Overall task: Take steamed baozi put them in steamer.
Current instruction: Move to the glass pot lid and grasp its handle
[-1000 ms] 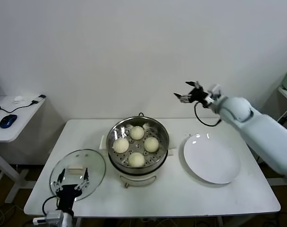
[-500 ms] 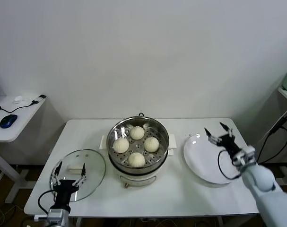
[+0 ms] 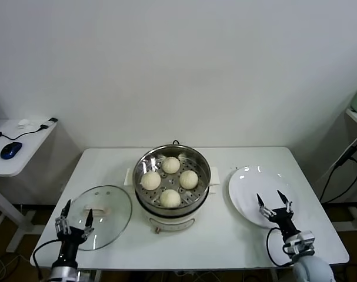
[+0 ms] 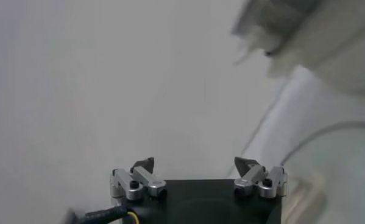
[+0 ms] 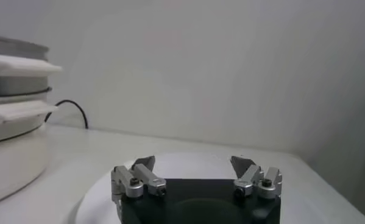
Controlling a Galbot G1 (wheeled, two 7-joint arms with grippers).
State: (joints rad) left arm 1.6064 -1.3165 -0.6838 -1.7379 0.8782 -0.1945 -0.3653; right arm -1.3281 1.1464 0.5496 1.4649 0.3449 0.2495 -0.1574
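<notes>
Sitting in the steamer, four baozi look soft and light, best cupped gently around their sides; left gripper and right gripper gape wide, empty.

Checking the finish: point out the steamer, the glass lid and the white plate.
steamer [image 3: 200, 159]: head view, steel rim.
glass lid [image 3: 116, 207]: head view, bare glass.
white plate [image 3: 249, 179]: head view, bare surface.

It looks like a lab or office room. A bare white wall backs a plain white table. A side desk carries a computer mouse.
</notes>
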